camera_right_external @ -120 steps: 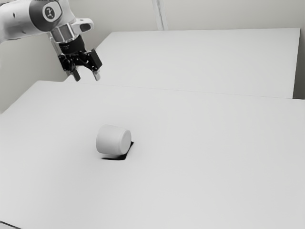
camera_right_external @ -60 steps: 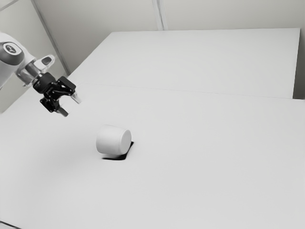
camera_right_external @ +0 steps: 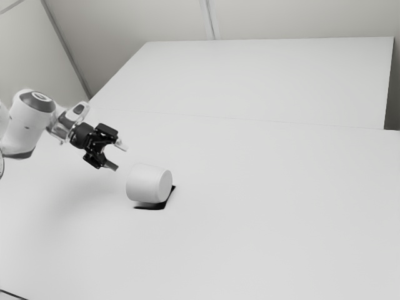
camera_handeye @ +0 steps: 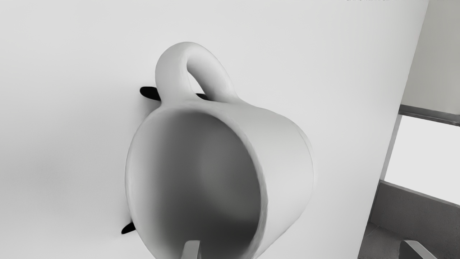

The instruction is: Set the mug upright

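Two fingers [camera_handeye: 191,250]: spread wide apart; you are grasping nothing.
Your gripper [camera_right_external: 119,157]: black, slanting down toward the exterior view's right, its tips near the mug [camera_right_external: 147,184] but apart from it.
Mug: lying on its side on the table [camera_right_external: 262,219], mouth facing your gripper, base toward the exterior view's right; smooth, pale, rounded walls, grey shade inside.
Handle [camera_handeye: 170,72]: a thick, soft-edged loop, joined to the mug's side.
Black patch [camera_right_external: 150,207]: flat, crisp-edged, at the mug's underside.
Table: smooth, plain white.
Room: pale wall [camera_right_external: 106,31]; your wrist view adds a bright white panel [camera_handeye: 424,158] above dark grey, faintly speckled material [camera_handeye: 413,212].
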Tool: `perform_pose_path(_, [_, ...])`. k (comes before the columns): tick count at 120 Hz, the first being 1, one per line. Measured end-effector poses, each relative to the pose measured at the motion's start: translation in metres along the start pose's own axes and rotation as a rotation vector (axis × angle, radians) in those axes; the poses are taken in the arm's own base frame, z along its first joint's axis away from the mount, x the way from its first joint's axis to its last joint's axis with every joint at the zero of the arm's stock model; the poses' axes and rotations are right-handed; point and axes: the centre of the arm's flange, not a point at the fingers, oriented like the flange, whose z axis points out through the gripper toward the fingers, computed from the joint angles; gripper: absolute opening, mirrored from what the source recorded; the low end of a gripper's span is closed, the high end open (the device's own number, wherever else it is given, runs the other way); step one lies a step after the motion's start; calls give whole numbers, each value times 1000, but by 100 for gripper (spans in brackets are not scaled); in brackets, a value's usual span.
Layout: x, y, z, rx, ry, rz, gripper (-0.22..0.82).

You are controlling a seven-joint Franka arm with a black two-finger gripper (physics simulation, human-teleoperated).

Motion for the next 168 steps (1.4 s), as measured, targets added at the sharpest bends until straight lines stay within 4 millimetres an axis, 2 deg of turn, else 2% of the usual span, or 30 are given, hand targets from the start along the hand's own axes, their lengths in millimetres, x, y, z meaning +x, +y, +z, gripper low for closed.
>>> perform_pose_path(13, [-8, -16, 20, -132, 23, 5, 60])
perform_pose_path(40, [-13, -17, 50, -279, 32, 79, 60])
perform_pose_path(52, [-16, -27, 63, -322, 35, 87, 60])
perform_pose_path(59, [-17, -30, 66, -337, 38, 99, 50])
perform_pose_path(71, [-18, -32, 68, -351, 44, 125, 23])
perform_pose_path(80, [-18, -32, 69, -357, 48, 145, 9])
perform_pose_path(94, [-19, -32, 70, -362, 52, 170, -5])
perform_pose_path(108, [-19, -29, 68, -362, 58, 199, -12])
perform_pose_path(118, [-19, -22, 64, -359, 62, 225, -14])
perform_pose_path(135, [-20, 6, 56, -303, 47, 289, -17])
perform_pose_path(168, [-34, 73, 41, 127, -87, 432, -18])
